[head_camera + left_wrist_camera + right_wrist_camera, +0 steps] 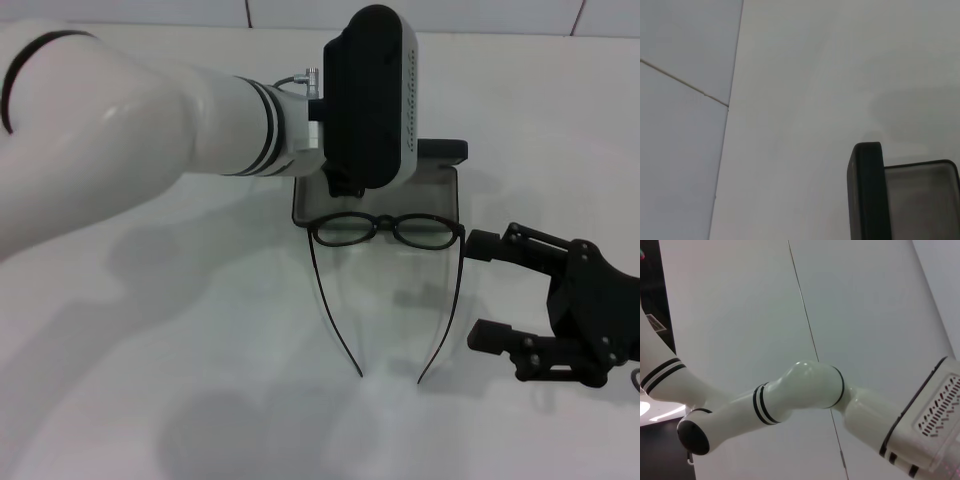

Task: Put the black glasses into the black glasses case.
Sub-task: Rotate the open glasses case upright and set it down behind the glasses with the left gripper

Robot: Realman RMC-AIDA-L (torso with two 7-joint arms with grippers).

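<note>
The black glasses [385,230] lie unfolded on the white table, lenses against the front edge of the black glasses case [440,185], temple arms pointing toward me. The case is open with its grey lining up; its lid edge [867,190] and lining [922,200] show in the left wrist view. My left gripper [352,182] hangs over the left part of the case, just behind the glasses; its black housing hides what is below it. My right gripper [487,290] is open and empty, high over the table right of the right temple arm.
The white table [180,380] runs back to a tiled wall [400,12]. My bulky left arm [150,120] crosses the left half of the head view. The right wrist view shows only the left arm [800,395] against the wall.
</note>
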